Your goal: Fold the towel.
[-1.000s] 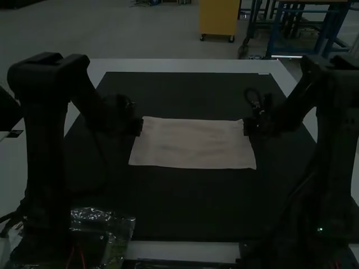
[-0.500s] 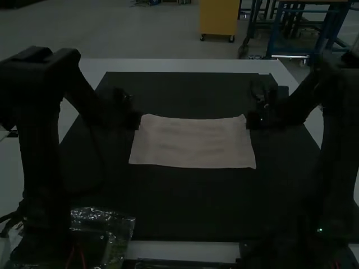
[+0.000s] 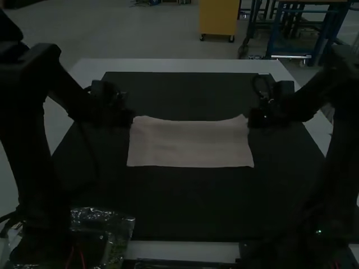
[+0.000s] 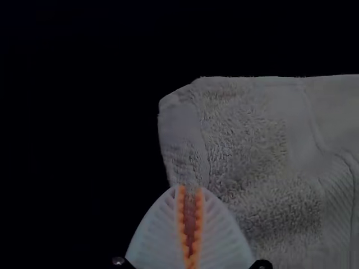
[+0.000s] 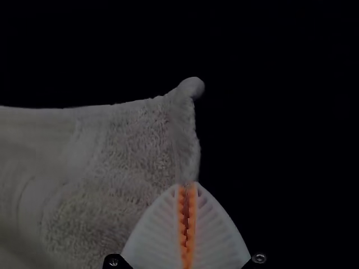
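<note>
High view: and here's the towel (image 3: 190,144), pale and spread wide over a dark mat (image 3: 185,202) on the worktop (image 3: 179,65), caught between two arms, its far edge dipping in the middle and lifting at both corners
Layers: one neat oblong, but how many thicknesses are in there, I can't tell
Left tool: narrow, closed on the towel's side just short of the far left corner, the tip (image 4: 190,189) right at the cloth
Right tool: narrow as well, pinching the other side near the far right corner, the tip (image 5: 187,185) touching terry, and a small nub of corner pokes out beyond it
Handling: looks light and floppy, soft looped pile that should give the ribbed fingers plenty to bite; nothing fragile here, no real slipperiness expected, but it will sag wherever nobody supports it
Where to hold: the two far corners are the spots, a pinch at each, every layer taken in; too shallow a bite and an edge could slide free
Towel and tools: the cloth runs from one to the other, its near edge closer to the arm bases and well away from both grips
Next, by my reckoning: both corners up together, level, then over towards the near edge, keeping that dip from turning into a crease
Plastic bag: crinkled and clear (image 3: 101,216), beside the left arm's base, well apart from the towel
</note>
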Available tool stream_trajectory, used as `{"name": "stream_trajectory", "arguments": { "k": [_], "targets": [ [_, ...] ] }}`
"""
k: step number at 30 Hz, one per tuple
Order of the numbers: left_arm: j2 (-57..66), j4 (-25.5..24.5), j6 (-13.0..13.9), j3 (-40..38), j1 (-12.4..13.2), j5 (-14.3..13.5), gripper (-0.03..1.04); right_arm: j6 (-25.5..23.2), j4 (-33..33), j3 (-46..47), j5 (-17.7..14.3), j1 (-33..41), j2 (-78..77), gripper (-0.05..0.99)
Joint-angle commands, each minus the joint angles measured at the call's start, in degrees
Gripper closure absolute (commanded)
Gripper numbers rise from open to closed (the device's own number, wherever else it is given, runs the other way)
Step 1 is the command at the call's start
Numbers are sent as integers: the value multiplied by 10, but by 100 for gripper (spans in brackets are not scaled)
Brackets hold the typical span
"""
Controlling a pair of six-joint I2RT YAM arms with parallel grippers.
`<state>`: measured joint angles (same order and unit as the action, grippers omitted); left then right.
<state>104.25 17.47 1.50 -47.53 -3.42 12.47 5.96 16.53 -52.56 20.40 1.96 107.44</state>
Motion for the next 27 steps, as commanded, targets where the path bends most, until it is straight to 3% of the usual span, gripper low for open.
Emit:
{"name": "stream_trajectory", "arguments": {
  "k": [1,18,23,24,27],
  "targets": [
    [-31,-12,19,11,8,-3,99,-3,-2,12,10,-23,-39,96],
    [-180,-149,39,81,3,-6,99,22,-79,107,43,-68,-166,96],
    [-233,-166,37,113,3,-6,99,26,-99,138,55,-71,-208,96],
    [-316,-209,31,130,-20,-22,99,31,-104,144,57,-71,-214,96],
    [-338,-211,30,141,-32,-31,99,54,-126,183,66,-76,-251,96]
  ]
}}
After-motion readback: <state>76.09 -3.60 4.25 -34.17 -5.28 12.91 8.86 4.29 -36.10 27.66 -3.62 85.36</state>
